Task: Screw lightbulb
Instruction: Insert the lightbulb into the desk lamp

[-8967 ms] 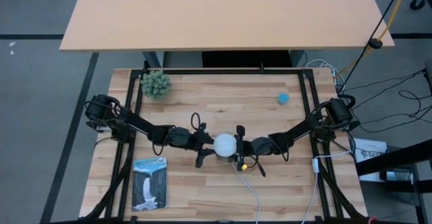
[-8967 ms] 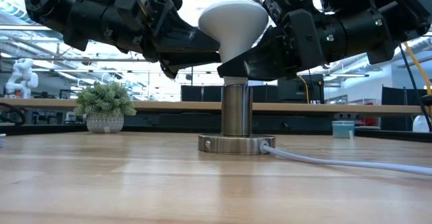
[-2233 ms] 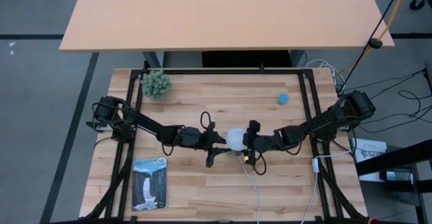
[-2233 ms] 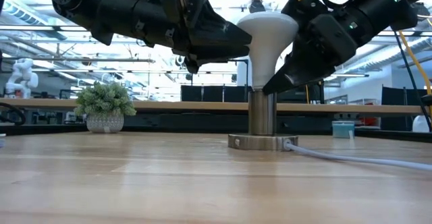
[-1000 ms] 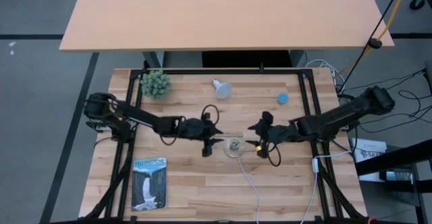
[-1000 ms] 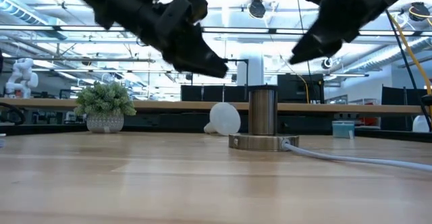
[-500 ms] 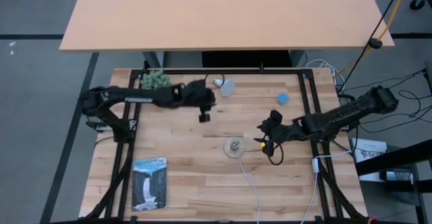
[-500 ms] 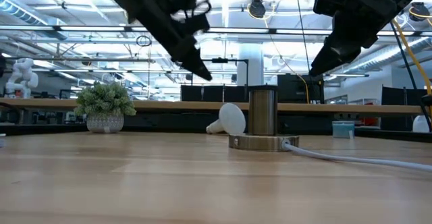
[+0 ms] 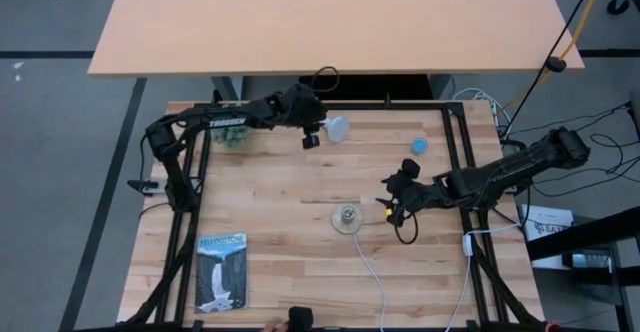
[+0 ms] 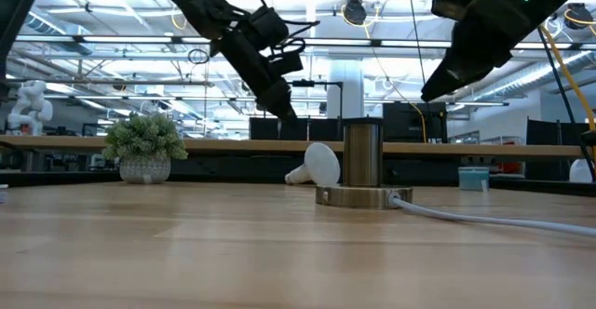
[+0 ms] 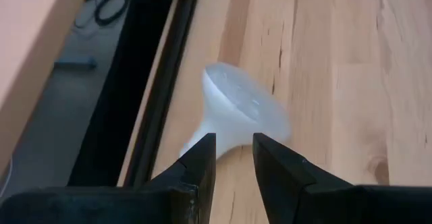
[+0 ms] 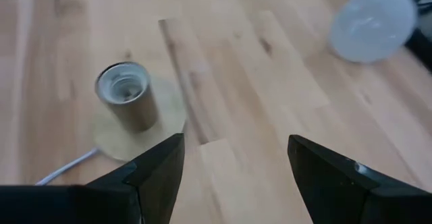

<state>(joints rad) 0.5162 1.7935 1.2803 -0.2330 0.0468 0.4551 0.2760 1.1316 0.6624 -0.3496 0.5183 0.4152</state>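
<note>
The white lightbulb (image 9: 338, 128) lies on its side on the wooden table, close to the far edge. My left gripper (image 9: 310, 141) hangs just left of it and above it (image 10: 285, 114), slanting down. In the left wrist view its fingers (image 11: 234, 150) stand narrowly open over the bulb's neck (image 11: 202, 137), and the low view shows them clear of the bulb (image 10: 317, 165). The steel socket (image 9: 347, 217) stands at mid-table, with nothing in it. My right gripper (image 9: 388, 198) hovers right of the socket, wide open (image 12: 233, 163), holding nothing.
A white cord (image 9: 372, 272) runs from the socket to the near edge. A potted plant (image 9: 228, 132) sits at the far left, partly under my left arm. A small blue object (image 9: 419, 145) is at the far right, and a booklet (image 9: 221, 270) at the near left. A black frame rail (image 9: 390, 106) lines the far edge.
My left gripper has swung from beside the socket toward the table's far edge and risen a little, ending above the lightbulb's left side. The right gripper has drawn back to the right, away from the socket, and risen a little.
</note>
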